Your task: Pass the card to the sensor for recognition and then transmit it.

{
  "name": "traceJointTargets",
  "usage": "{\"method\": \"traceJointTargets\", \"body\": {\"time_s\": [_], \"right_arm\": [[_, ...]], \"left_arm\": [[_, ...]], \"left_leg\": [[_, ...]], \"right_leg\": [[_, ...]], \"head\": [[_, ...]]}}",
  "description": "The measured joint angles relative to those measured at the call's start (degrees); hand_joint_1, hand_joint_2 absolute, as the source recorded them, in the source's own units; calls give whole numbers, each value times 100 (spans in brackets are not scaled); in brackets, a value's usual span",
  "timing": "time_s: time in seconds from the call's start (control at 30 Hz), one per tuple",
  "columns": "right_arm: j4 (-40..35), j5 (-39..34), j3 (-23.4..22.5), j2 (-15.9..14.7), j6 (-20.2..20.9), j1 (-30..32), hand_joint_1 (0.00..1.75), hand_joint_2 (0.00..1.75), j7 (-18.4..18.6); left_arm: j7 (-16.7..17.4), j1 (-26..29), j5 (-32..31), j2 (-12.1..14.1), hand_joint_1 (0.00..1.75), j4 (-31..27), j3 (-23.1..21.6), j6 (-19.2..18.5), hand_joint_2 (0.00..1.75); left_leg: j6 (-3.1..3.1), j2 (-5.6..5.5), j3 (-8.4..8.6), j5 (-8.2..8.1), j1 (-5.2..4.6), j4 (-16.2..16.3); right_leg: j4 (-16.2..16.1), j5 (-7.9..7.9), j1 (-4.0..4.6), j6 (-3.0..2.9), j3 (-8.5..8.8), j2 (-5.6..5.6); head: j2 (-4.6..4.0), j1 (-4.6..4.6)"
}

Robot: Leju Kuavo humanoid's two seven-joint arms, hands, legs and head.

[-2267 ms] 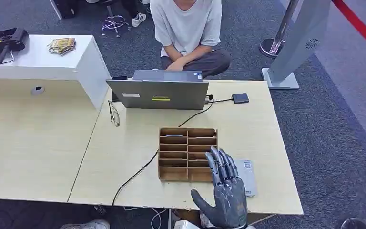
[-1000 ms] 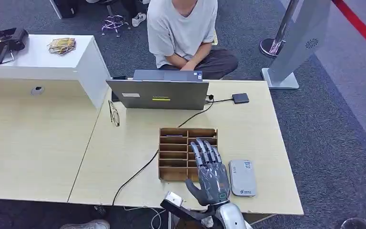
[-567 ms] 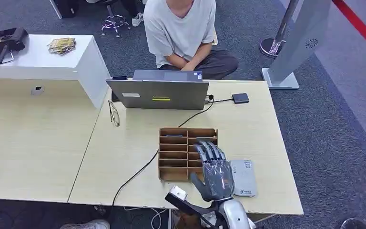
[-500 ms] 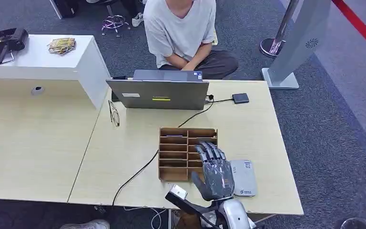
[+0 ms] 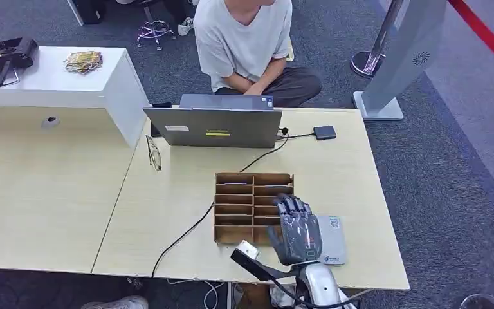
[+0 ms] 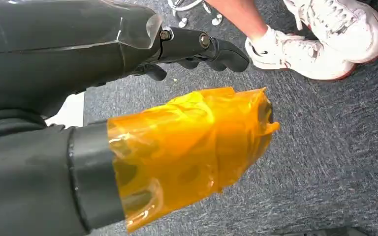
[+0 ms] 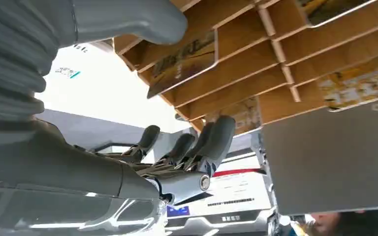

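A wooden card rack (image 5: 237, 207) stands in the middle of the table, with cards lying in several slots. My right hand (image 5: 296, 229) hovers over the rack's near right corner with its fingers bent downward and nothing in it. A flat grey-white sensor (image 5: 333, 241) lies on the table just right of that hand. In the right wrist view the thumb (image 7: 128, 19) and the dark fingers (image 7: 215, 138) stand apart in front of the rack (image 7: 236, 69), close to a yellow-printed card (image 7: 184, 61). My left hand's dark bent fingers (image 6: 211, 49) hang over the carpet, partly hidden.
A grey laptop (image 5: 212, 127) stands behind the rack, and a person (image 5: 247, 38) sits beyond it. A black cable (image 5: 186, 235) crosses the table to the near edge. Glasses (image 5: 154, 152) lie left of the laptop, a small black box (image 5: 324, 132) to its right. A white cabinet (image 5: 96, 84) stands at far left.
My right hand went forward over the rack, then drifted right and down, and its straight fingers have bent downward. The person shifted slightly.
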Motion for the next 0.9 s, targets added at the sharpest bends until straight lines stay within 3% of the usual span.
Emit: {"method": "traceJointTargets", "body": {"time_s": [0.13, 0.37, 0.43, 0.47, 0.7, 0.9], "right_arm": [[87, 11, -70, -2, 2, -16, 45, 175, 2], [195, 26, -147, -2, 17, -35, 59, 175, 4], [223, 28, -158, 0, 17, -42, 80, 175, 11], [240, 39, -166, -2, 17, -48, 120, 175, 11], [284, 70, -258, 5, -11, -62, 155, 175, -44], [227, -13, -291, 57, -59, -59, 169, 175, -223]], "left_arm": [[0, 0, -9, -2, 0, 0, 0, -2, 0], [0, 0, -11, 2, 0, 0, 0, -20, 0], [0, 0, -15, 2, 0, 0, -2, -20, 0], [0, 0, -15, 2, 0, 0, -2, -20, 0], [0, 0, -17, 2, 0, 0, -2, -24, 0], [0, 0, -15, 4, 0, 0, -2, -24, 0]], "left_leg": [[0, 0, 0, 0, 0, 0], [0, 0, 0, 0, 0, 0], [0, 0, 0, 0, 0, 0], [0, 0, 0, 0, 0, 0], [0, 0, 0, 0, 0, 0], [0, 0, 0, 0, 0, 0]], "right_leg": [[0, 0, 0, 0, 0, 0], [0, 0, 0, 0, 0, 0], [0, 0, 0, 0, 0, 0], [0, 0, 0, 0, 0, 0], [0, 0, 0, 0, 0, 0], [0, 0, 0, 0, 0, 0]], "head": [[0, -2], [0, -2], [0, -2], [0, -2], [0, 0], [0, -2]]}}
